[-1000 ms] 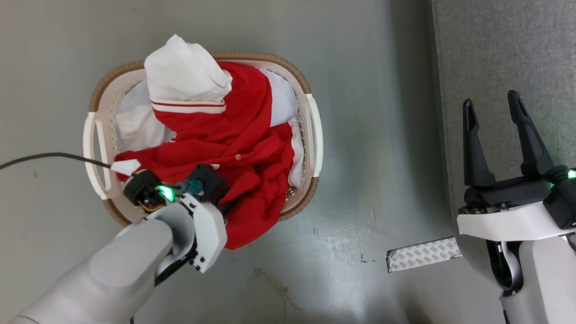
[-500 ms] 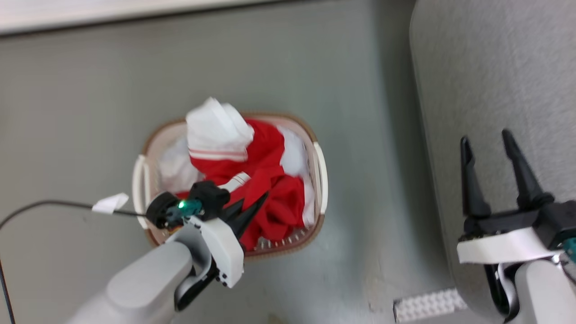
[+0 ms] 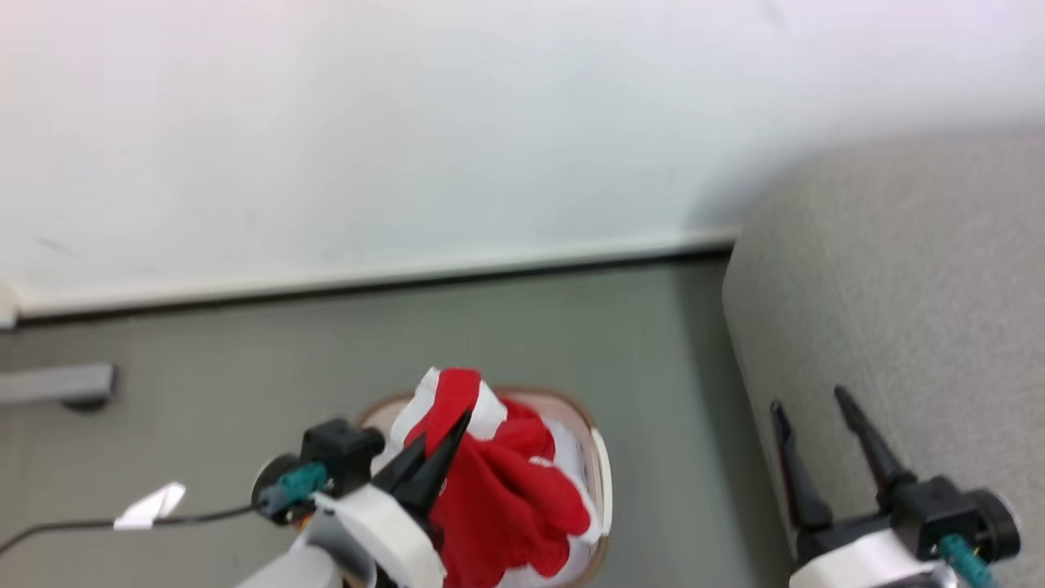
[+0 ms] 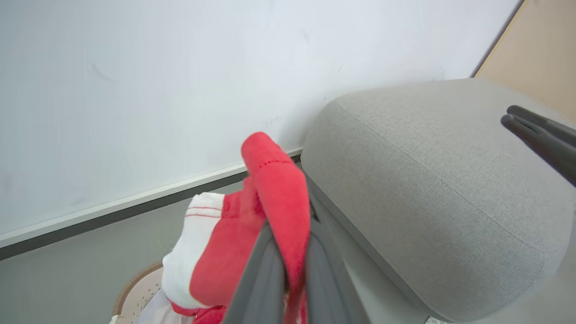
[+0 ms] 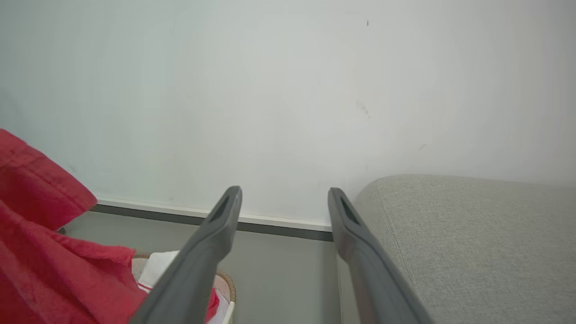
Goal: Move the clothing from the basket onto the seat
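A second ago the left pincer (image 3: 445,433) was down in the basket (image 3: 602,478). It is now pinching a fold of the clothing (image 3: 506,498), which hangs lifted, its lower folds trailing into the basket. The right pincer (image 3: 808,400) stands spread at the seat's (image 3: 898,286) edge. The carry across looks next.

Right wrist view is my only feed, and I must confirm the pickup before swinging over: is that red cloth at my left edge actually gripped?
Observer: Yes. In the left wrist view the left gripper is shut on a red fold of the clothing.
Operator: Is it clear of the basket?
Observer: Not visibly. In the head view its lower folds hang over the opening of the basket, with the seat across bare floor on the robot's right.
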Motion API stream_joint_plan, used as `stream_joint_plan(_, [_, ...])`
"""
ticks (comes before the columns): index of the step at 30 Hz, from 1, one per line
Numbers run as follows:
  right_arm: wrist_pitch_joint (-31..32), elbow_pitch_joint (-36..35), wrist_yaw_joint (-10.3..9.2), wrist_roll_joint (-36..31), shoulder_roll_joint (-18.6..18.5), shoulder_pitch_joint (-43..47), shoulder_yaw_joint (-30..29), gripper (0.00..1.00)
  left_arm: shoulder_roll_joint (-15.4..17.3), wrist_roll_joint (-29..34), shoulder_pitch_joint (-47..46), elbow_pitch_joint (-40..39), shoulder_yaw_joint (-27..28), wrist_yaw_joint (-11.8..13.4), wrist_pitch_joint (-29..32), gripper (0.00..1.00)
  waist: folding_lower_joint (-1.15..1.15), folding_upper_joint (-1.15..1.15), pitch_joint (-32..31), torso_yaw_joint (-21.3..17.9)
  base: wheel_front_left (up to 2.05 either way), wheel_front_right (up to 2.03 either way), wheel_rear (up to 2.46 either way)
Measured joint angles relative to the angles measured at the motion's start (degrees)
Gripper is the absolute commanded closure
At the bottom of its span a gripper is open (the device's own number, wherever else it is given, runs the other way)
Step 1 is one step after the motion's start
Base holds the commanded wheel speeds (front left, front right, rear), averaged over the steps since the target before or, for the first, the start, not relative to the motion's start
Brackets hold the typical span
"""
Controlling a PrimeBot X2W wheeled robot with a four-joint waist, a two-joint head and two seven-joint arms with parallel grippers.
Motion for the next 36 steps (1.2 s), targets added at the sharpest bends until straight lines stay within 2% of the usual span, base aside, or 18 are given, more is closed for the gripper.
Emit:
stream_joint_plan(7, [0.0, 0.3, 0.0, 0.5, 0.0, 3.4, 2.7, 0.0, 1.6, 1.2, 4.9, -6.0, 3.7, 2.5, 0.0, 1.0, 0.0, 0.0, -8.5, 0.7, 0.0, 0.0, 0.0])
stream_joint_plan(13, [0.0, -0.4, 0.0, 1.5, 0.0, 3.7, 8.8, 0.0, 2.7, 2.7, 6.3, -9.5, 5.3, 3.5, 0.0, 1.0, 0.0, 0.0, -11.9, 0.7, 0.0, 0.0, 0.0])
stream_joint_plan(17, [0.0, -0.2, 0.0, 3.6, -0.5, 2.1, 16.0, 0.0, 3.2, 3.2, 6.4, -11.8, 5.4, 4.2, 0.1, 1.0, 0.01, 0.0, -12.5, 0.5, 0.0, 0.0, 0.0])
stream_joint_plan(24, [0.0, 2.5, 0.0, 10.1, -4.3, -4.8, 30.6, 0.0, 3.4, 3.9, 5.0, -16.8, 4.5, 4.3, 2.0, 1.0, 0.03, 0.0, -12.1, 0.7, 0.0, 0.0, 0.0])
stream_joint_plan(28, [0.0, 5.3, 0.01, 15.9, -6.0, -9.3, 40.4, 0.0, 2.6, 4.1, 3.7, -19.0, 3.2, 3.4, 3.5, 1.0, 0.03, 0.0, -11.9, 1.0, 0.0, 0.0, 0.0])
stream_joint_plan(35, [-0.1, 11.3, 0.01, 23.2, -6.5, -17.2, 51.1, 0.0, 0.7, 4.8, 2.2, -22.3, -0.1, 1.3, 5.9, 1.0, 0.03, 0.01, -11.4, 1.2, 0.0, 0.0, 0.0])
stream_joint_plan(36, [-0.1, 12.4, 0.01, 25.2, -6.2, -17.8, 52.6, 0.49, 0.5, 4.9, 2.1, -22.5, -0.5, 1.1, 6.1, 1.0, 0.03, 0.0, -11.4, 1.2, 0.0, 0.0, 0.0])
